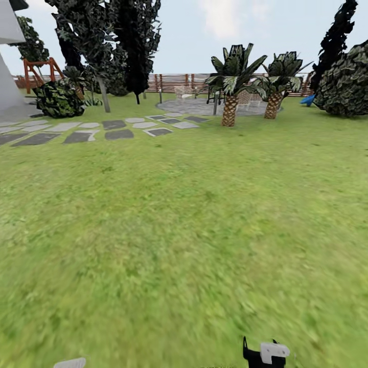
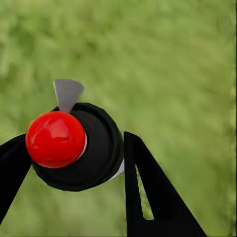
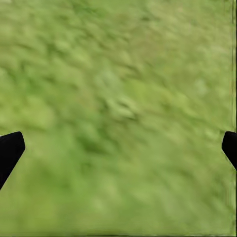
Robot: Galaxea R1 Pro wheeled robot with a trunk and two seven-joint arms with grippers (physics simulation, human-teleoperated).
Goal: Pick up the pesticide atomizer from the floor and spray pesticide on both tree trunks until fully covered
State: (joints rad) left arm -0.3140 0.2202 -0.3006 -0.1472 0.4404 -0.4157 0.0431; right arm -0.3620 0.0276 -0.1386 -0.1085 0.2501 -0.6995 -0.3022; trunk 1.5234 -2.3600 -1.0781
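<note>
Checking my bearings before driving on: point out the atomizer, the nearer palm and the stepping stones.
Atomizer [image 2: 55, 139]: left wrist view, on its red round cap, between the left tool's fingers.
Nearer palm [image 1: 229, 110]: head view, on its woven brown trunk.
Stepping stones [image 1: 119, 134]: head view, on a dark slab in the row.

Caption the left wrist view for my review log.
Left end effector shut on the red-capped black atomizer above blurred grass.
</note>
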